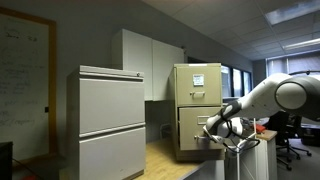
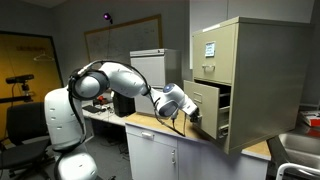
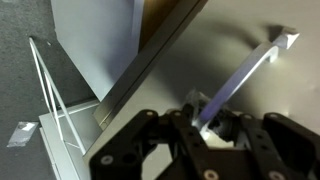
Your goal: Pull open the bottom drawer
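Note:
The narrow tan filing cabinet [image 1: 197, 85] [image 2: 255, 70] stands on a counter. Its bottom drawer [image 1: 194, 128] [image 2: 203, 97] stands partly pulled out in both exterior views, with its box side and dark inside showing. In the wrist view the plain drawer front [image 3: 215, 45] fills the right part of the frame, with a metal bar handle [image 3: 252, 66] running diagonally across it. My gripper [image 3: 205, 116] [image 1: 216, 128] [image 2: 190, 112] is shut on the lower end of this handle, fingers on either side of the bar.
A wide pale-grey cabinet [image 1: 110, 120] stands beside the tan one. The wooden counter top [image 2: 150, 122] runs under my arm. A white cabinet [image 2: 148, 66] stands behind. An office chair [image 1: 290, 140] is at the far side.

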Available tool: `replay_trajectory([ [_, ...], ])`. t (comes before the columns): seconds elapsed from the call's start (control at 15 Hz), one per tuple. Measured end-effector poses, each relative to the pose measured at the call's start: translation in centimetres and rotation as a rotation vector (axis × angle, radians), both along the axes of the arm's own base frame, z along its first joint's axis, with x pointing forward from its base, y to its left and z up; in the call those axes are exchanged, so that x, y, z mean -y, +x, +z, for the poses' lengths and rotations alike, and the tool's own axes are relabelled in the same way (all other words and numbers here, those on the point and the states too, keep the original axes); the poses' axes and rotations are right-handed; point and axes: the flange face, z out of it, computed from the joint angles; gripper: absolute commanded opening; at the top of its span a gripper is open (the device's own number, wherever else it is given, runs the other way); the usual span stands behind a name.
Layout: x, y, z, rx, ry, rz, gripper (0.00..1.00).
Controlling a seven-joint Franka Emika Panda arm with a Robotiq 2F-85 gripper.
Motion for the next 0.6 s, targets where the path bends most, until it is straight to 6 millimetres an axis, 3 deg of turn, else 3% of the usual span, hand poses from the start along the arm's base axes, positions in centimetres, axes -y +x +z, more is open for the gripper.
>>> replay_trajectory([
  [0.6,-5.3,-7.8,-0.2,-0.010,-0.015,0.038,0.03],
])
